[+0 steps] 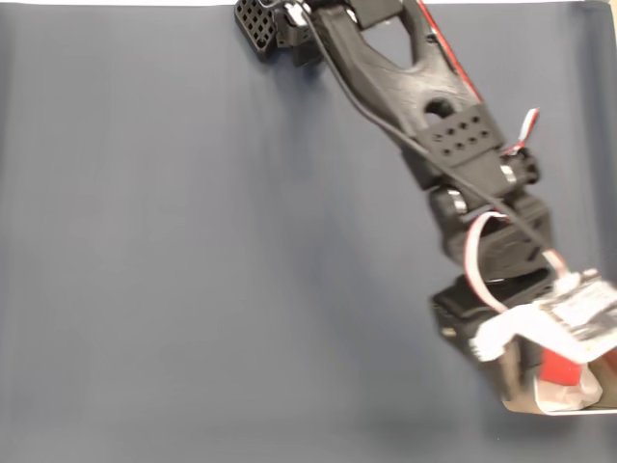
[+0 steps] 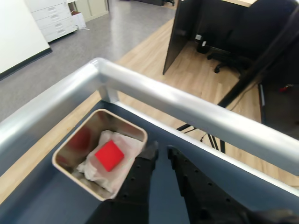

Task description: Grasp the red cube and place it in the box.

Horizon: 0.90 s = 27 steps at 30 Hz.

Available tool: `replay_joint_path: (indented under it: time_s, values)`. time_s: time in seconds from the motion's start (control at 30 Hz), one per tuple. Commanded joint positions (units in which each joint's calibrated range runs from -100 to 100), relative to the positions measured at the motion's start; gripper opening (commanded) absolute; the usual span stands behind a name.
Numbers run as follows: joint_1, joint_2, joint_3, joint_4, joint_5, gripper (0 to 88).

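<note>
The red cube (image 2: pixel 109 155) lies on crumpled white paper inside the beige box (image 2: pixel 122 124), which stands at the table's corner by the metal rail. In the wrist view my gripper (image 2: pixel 160 150) hangs just right of the box, its black fingers (image 2: pixel 148 152) parted by a narrow gap with only blue table between them. It holds nothing and does not touch the cube. In the fixed view the arm (image 1: pixel 453 135) reaches to the lower right, and its wrist covers most of the box (image 1: pixel 513 386). A strip of the red cube (image 1: pixel 557 367) and some paper show beneath it.
A dark blue mat (image 1: pixel 193 251) covers the table. A silver metal rail (image 2: pixel 196 112) runs along the table's edges just beyond the box. Past the rail are a wooden floor, a desk and an office chair.
</note>
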Motion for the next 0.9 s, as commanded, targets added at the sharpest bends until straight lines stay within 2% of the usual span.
replay_joint_path:
  time_s: [0.0,0.33,0.7,0.87]
  values:
    - [5.67,-10.06,3.35,-1.31,-0.39,0.0]
    - [18.45,-39.61,34.10,-2.62,-1.81,0.0]
    - [17.10,-88.48,87.38,-2.05,-3.22,0.0]
    - [16.54,-103.73,106.54,-0.41,-3.61,0.0]
